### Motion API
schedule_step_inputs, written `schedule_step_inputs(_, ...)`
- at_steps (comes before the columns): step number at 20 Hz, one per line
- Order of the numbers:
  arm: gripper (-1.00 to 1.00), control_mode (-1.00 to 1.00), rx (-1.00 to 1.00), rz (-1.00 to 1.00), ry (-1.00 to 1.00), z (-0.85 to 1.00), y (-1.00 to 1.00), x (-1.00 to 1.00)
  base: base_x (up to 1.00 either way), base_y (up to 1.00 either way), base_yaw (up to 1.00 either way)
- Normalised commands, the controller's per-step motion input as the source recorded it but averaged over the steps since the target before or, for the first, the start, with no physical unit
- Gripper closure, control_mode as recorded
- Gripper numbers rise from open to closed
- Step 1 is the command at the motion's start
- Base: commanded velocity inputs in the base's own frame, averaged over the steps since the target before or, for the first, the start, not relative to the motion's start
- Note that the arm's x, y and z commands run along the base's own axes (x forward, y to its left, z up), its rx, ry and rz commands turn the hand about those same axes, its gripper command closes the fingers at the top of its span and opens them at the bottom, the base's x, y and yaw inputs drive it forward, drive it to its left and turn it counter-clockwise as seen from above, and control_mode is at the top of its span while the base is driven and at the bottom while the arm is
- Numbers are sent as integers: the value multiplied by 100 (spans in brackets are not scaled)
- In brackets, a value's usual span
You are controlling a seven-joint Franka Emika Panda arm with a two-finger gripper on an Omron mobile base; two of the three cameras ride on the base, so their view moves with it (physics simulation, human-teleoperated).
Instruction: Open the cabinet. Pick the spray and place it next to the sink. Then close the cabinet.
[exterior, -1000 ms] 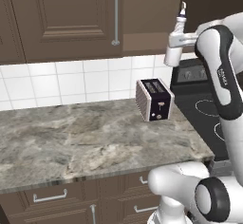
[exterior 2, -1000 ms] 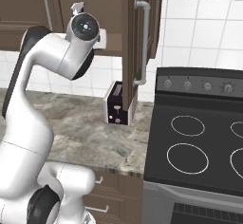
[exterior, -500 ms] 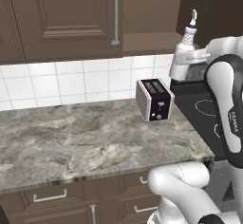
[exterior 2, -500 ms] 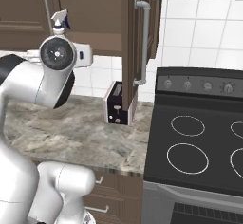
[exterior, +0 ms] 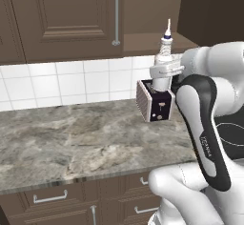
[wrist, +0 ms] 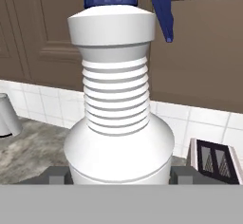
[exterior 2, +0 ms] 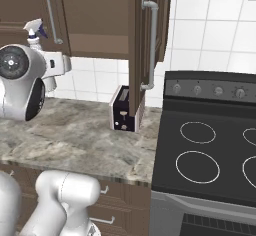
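The white spray (wrist: 116, 123), ribbed at the neck with a blue trigger nozzle, stands upright in my gripper (wrist: 117, 175), whose fingers are shut on its upper body. The spray (exterior: 166, 43) hangs above the counter, in front of the toaster, with the gripper (exterior: 161, 72) just below its neck. From the other side, the spray (exterior 2: 35, 30) pokes up behind my wrist. The dark brown cabinet (exterior 2: 100, 15) stands open, its door (exterior 2: 145, 30) swung out edge-on with a silver bar handle. The sink is out of view.
A black-and-silver toaster (exterior 2: 124, 109) sits on the grey marbled counter (exterior: 71, 138) under the open door. A black stovetop (exterior 2: 210, 150) lies right of the counter. Another closed cabinet door (exterior: 62, 19) hangs to the left. Drawers (exterior: 52, 198) run below the counter.
The arm has swung left and a little lower with the spray in its grip, away from the open cabinet. The toaster and the door have stayed put.
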Motion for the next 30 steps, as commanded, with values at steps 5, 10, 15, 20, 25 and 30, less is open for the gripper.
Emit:
schedule_step_inputs(5,100,-100,-1,0,0,-2,19,-39,0,0,0)
schedule_step_inputs(10,100,-100,0,0,0,0,1,-40,0,0,0)
schedule_step_inputs(15,100,-100,0,0,0,0,0,-44,0,0,0)
schedule_step_inputs(20,100,-100,0,0,0,-2,0,-52,0,0,0)
schedule_step_inputs(25,100,-100,0,0,0,0,0,-14,0,0,0)
schedule_step_inputs(30,100,-100,0,0,0,0,0,-8,0,0,0)
